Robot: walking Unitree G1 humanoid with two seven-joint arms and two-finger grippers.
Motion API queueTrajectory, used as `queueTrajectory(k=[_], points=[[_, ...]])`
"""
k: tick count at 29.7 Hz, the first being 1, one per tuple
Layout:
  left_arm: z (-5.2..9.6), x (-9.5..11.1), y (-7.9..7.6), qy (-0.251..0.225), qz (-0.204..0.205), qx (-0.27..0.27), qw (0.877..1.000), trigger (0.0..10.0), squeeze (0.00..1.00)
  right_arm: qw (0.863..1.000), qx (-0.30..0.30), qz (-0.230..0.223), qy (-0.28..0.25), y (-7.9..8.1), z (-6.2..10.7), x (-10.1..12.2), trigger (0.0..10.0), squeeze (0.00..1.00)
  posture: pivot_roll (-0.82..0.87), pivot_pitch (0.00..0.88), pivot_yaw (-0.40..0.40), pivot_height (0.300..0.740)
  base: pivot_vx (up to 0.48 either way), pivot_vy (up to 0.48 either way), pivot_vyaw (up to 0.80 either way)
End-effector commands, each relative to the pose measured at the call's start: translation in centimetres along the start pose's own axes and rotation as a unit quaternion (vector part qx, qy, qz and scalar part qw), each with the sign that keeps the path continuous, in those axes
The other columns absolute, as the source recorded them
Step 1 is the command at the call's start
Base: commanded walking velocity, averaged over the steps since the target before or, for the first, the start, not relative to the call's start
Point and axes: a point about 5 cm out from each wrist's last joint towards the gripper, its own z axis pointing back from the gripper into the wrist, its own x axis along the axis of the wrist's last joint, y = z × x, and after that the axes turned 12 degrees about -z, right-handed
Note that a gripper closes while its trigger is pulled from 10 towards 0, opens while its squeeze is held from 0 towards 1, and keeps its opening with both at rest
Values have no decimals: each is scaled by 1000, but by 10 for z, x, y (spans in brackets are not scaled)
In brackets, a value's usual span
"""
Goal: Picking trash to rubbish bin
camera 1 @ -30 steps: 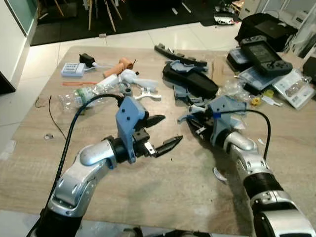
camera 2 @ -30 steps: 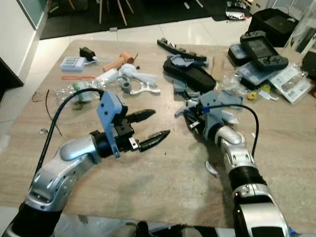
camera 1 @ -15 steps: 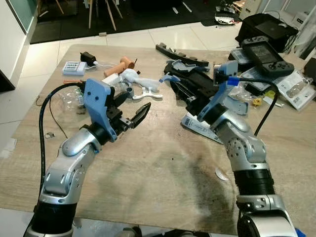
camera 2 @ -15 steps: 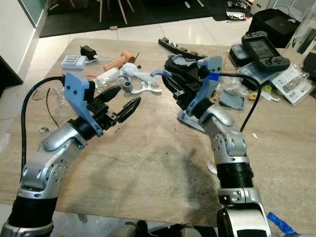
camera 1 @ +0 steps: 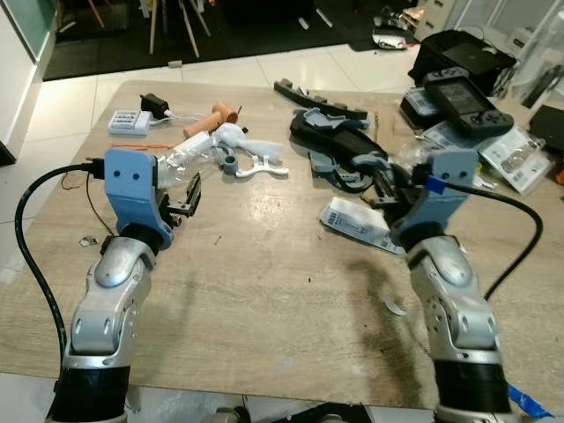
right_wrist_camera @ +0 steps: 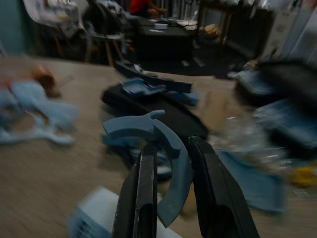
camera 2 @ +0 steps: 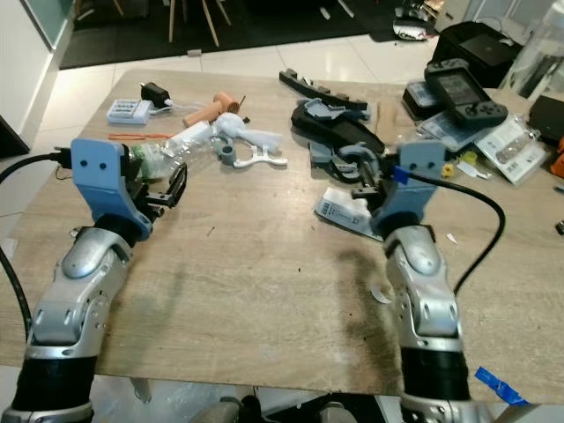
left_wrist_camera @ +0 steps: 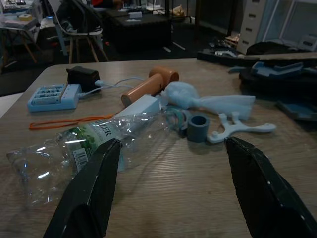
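Note:
A crushed clear plastic bottle (left_wrist_camera: 74,148) with a green label lies on the wooden table (camera 1: 264,291) at the left. My left gripper (left_wrist_camera: 171,144) hovers just in front of it, fingers (left_wrist_camera: 94,193) spread wide and open, holding nothing; the head view shows the same gripper (camera 1: 189,190) beside the bottle (camera 1: 167,164). My right gripper (right_wrist_camera: 171,146) is shut on a curved blue plastic piece (right_wrist_camera: 143,126), held above the table near the black case (camera 1: 339,141). A white printed packet (camera 1: 356,226) lies flat just left of the right gripper (camera 1: 388,179).
Behind the bottle lie a white plastic part (camera 1: 251,163), an orange handle (camera 1: 211,121), a blue battery charger (camera 1: 129,121) and a black plug. A game controller (camera 1: 458,95) and wrapped items crowd the right side. The near table edge runs along the bottom.
My left gripper swung from the table's middle back to the left, up to the bottle. The right gripper lifted off the white packet with the blue piece.

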Motion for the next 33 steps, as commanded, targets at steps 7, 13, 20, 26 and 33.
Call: queueTrajectory(k=[7, 13, 20, 26, 33], points=[[-1, -6, -18, 9, -4, -16, 1000, 10000, 0, 999, -21, 27, 7, 7, 10, -14, 10000, 0, -29, 109, 30, 740, 0, 0, 0], [1, -5, -22, 6, 0, -25, 1000, 10000, 0, 1000, -17, 13, 6, 13, 11, -17, 10000, 0, -26, 104, 31, 740, 0, 0, 0], [1, -5, -25, 4, 5, -36, 999, 10000, 0, 1000, -15, 6, 8, 16, 14, -21, 10000, 0, -26, 104, 31, 740, -181, 0, 0], [2, -4, -29, 1, 11, -46, 999, 10000, 0, 1000, -11, 7, 11, 19, 16, -23, 10000, 0, -25, 108, 32, 740, -279, 0, 0], [4, -3, -30, 0, 10, -54, 999, 10000, 0, 1000, -9, 0, 15, 23, 19, -26, 10000, 0, -16, 123, 36, 740, -281, 0, 0]])
